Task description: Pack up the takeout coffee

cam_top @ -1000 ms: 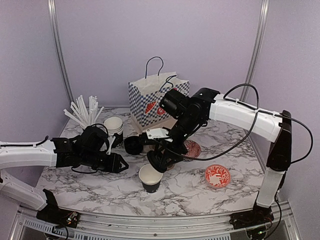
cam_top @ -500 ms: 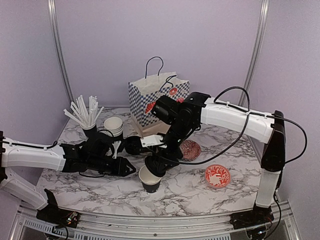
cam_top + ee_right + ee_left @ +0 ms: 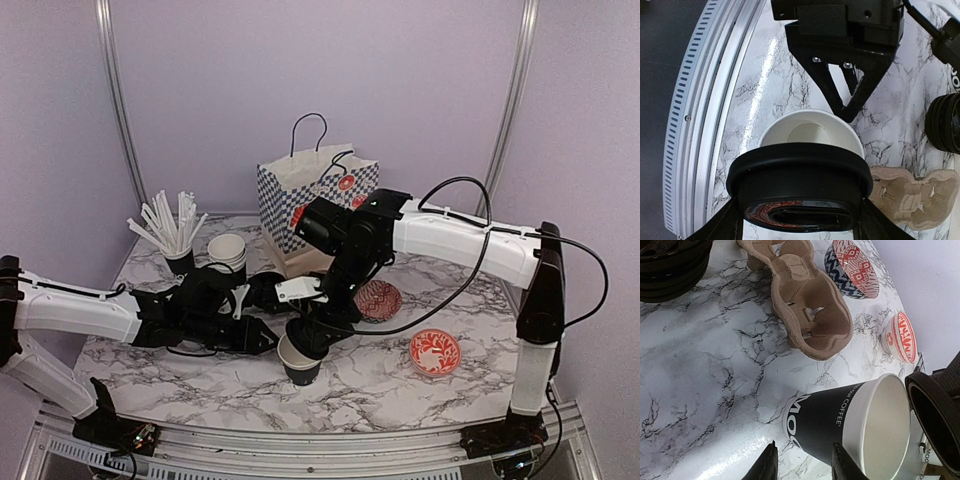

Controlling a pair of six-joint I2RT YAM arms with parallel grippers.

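Coffee cup (image 3: 300, 362) stands open near the bottom middle of the top view, on the marble table (image 3: 380, 385). The right gripper (image 3: 312, 333) holds a black lid (image 3: 308, 338) tight, just over the cup's top. The left gripper (image 3: 266, 342) points at the cup from the left, very close. A checked bag (image 3: 315, 200) stands at the back, a black cup of straws (image 3: 180, 262) sits at the left, and a red bowl (image 3: 435, 351) sits at the right. In the left wrist view the cup (image 3: 840, 417) fills the lower right, white inside, tilted in the frame. The left gripper (image 3: 802, 465) shows at the bottom edge, its fingers (image 3: 767, 465) a little apart and holding nothing. A brown cup carrier (image 3: 805, 305) lies at the top middle. In the right wrist view the lid (image 3: 800, 175) is squeezed between the right gripper's (image 3: 800, 220) fingers (image 3: 725, 222) at the bottom. The cup (image 3: 810, 132) sits right behind it, in the middle.
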